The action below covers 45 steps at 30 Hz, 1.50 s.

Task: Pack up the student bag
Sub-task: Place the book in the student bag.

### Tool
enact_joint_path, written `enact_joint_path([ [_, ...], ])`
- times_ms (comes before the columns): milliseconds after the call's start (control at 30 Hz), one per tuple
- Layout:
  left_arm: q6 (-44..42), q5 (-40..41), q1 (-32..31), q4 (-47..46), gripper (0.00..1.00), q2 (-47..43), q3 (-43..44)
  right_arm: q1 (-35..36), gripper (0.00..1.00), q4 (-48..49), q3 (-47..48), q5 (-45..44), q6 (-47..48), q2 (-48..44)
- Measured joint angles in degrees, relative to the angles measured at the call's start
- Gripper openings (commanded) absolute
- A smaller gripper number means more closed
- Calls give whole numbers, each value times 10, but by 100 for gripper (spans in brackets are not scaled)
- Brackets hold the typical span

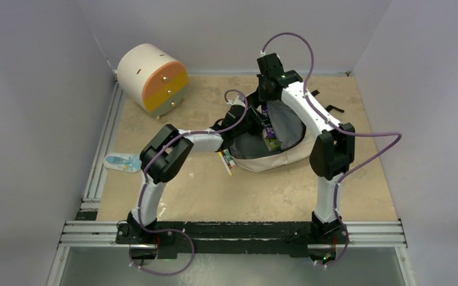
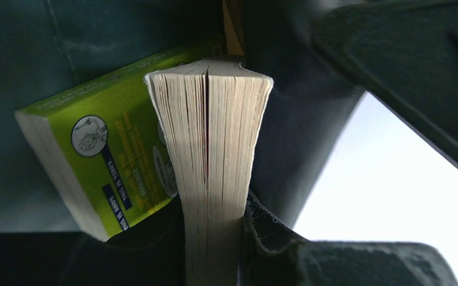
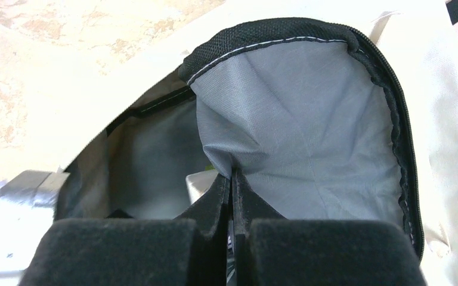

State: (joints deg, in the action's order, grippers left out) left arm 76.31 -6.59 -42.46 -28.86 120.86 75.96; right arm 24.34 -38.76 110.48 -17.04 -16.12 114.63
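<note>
Your right gripper (image 3: pixel 232 177) has its jaws pressed together on a fold of grey lining inside the large beige fabric backpack (image 1: pixel 289 156), which lies open mid-way across the tan surface (image 1: pixel 214 196). Your left gripper (image 1: pixel 245 117) is at the bag's mouth, gripping a thick cream-paged paperback (image 2: pixel 212 155) beside a lime-green paperback (image 2: pixel 104 149). Its jaws are closed on the book.

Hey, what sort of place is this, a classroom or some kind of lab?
Probably a robotics lab test cell: plain grey walls box in one table, the left arm and right arm are bolted to a metal rail at its near edge, and a student bag sits on it.
</note>
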Motion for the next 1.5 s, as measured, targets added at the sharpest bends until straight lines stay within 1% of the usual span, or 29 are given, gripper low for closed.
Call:
enact_joint_path([
  [233, 25, 9, -8, -19, 0, 51, 41, 0, 0, -2, 1, 5, -3, 0],
  [500, 26, 9, -14, -16, 0, 97, 98, -3, 0, -3, -3, 3, -4, -4],
  [533, 23, 8, -14, -12, 1, 100, 104, -4, 0, -3, -5, 3, -4, -6],
  [633, 16, 5, -14, 1, 9, 104, 118, -6, 0, -1, -13, 3, -4, -15],
  [833, -12, -5, -14, 35, 36, 114, 157, -10, 0, 1, -18, 5, -4, -30],
  [900, -21, -5, -15, 47, 42, 115, 158, -11, 0, 3, -22, 5, -4, -32],
  [967, -29, -5, -15, 64, 46, 116, 158, -12, 0, 5, -27, 7, -4, -32],
  [1000, -31, -5, -15, 69, 55, 116, 158, -12, 0, 6, -30, 7, -4, -32],
  [1067, -37, -5, -15, 78, 60, 116, 157, -12, 0, 9, -35, 10, -4, -33],
  [1200, -41, -5, -14, 83, 66, 114, 150, -12, 0, 15, -41, 12, -4, -33],
  [1367, -55, -3, -12, 106, 69, 85, 127, -15, 0, 17, -42, 12, -4, -34],
  [1500, -59, -2, -8, 125, 71, 52, 92, -16, 0, 21, -51, 13, -4, -36],
])
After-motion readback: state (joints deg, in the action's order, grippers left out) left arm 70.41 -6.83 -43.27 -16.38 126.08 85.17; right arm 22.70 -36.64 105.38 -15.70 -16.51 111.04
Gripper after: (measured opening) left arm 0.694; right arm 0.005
